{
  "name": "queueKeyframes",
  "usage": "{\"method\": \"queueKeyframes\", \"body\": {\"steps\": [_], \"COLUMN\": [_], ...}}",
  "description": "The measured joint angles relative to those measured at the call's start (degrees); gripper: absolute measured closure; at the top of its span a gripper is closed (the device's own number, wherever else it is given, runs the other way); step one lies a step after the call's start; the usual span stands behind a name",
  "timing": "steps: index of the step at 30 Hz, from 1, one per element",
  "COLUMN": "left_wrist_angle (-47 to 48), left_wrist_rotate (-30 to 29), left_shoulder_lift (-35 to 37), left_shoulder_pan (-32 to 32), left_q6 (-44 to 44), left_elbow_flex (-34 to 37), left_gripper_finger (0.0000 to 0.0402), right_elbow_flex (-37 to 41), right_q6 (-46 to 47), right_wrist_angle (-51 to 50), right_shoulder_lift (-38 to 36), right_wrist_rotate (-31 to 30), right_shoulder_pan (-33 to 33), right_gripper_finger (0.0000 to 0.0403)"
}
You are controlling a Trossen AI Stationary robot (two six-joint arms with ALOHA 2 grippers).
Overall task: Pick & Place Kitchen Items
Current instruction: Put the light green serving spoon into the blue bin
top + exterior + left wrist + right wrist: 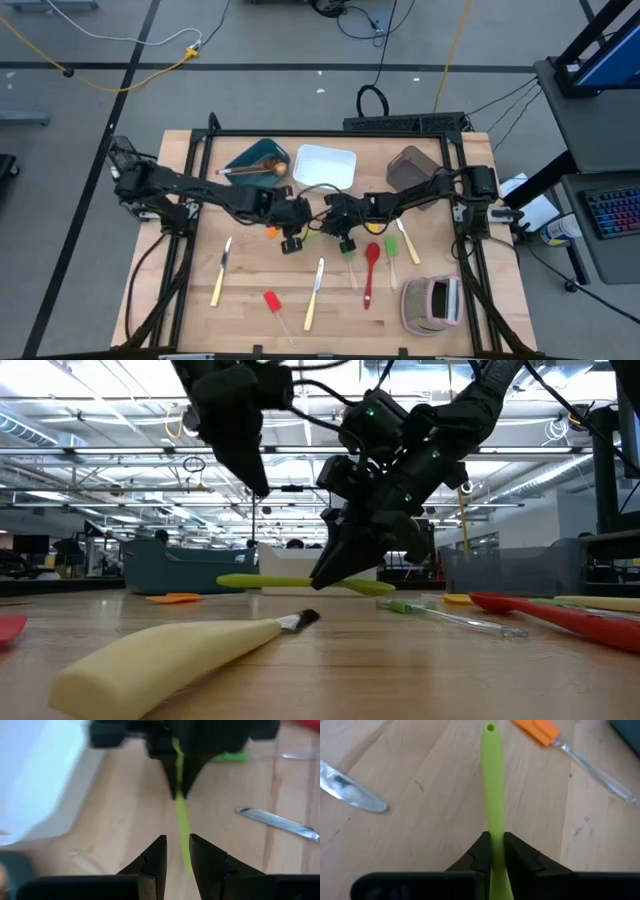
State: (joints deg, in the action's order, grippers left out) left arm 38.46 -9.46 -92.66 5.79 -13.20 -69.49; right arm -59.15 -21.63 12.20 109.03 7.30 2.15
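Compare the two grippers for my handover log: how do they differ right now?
The right gripper is shut on the green spoon, holding it just above the table; the left gripper holds nothing. The right fingers pinch the handle; the left fingers stand slightly apart, well above it. Both meet mid-table, facing each other.

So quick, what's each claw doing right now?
Right gripper: closed on the green spoon, holding its handle.
Left gripper: open, holding nothing, well above the spoon's handle.

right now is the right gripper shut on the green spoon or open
Shut on it: the right gripper has both fingers pressed against the green spoon handle. In the low view the spoon hangs level, clear of the table.
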Motion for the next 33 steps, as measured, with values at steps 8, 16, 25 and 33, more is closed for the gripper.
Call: {"method": "queueKeyframes", "body": {"steps": [8, 16, 25, 33], "left_wrist_angle": [-2.9, -4.4, -5.3, -5.1], "left_wrist_rotate": [2.1, 2.4, 3.4, 3.5], "left_shoulder_lift": [-9.1, -12.9, -12.5, -12.5], "left_shoulder_pan": [0.1, -0.5, -1.4, -1.4], "left_q6": [-0.4, -0.2, -0.2, 1.2], "left_elbow_flex": [0.0, 0.0, 0.0, 0.0], "left_gripper_finger": [0.0313, 0.0313, 0.0313, 0.0313], "right_elbow_flex": [0.0, 0.0, 0.0, 0.1], "right_q6": [-0.1, -0.3, -0.2, -0.2], "right_wrist_angle": [0.9, 1.0, 3.5, 5.3], "right_shoulder_lift": [0.0, 0.0, 0.0, 0.0], "right_wrist_rotate": [0.0, 0.0, 0.0, -0.2], "right_shoulder_pan": [0.0, 0.0, 0.0, 0.0], "right_gripper_finger": [0.037, 0.0372, 0.0373, 0.0369]}}
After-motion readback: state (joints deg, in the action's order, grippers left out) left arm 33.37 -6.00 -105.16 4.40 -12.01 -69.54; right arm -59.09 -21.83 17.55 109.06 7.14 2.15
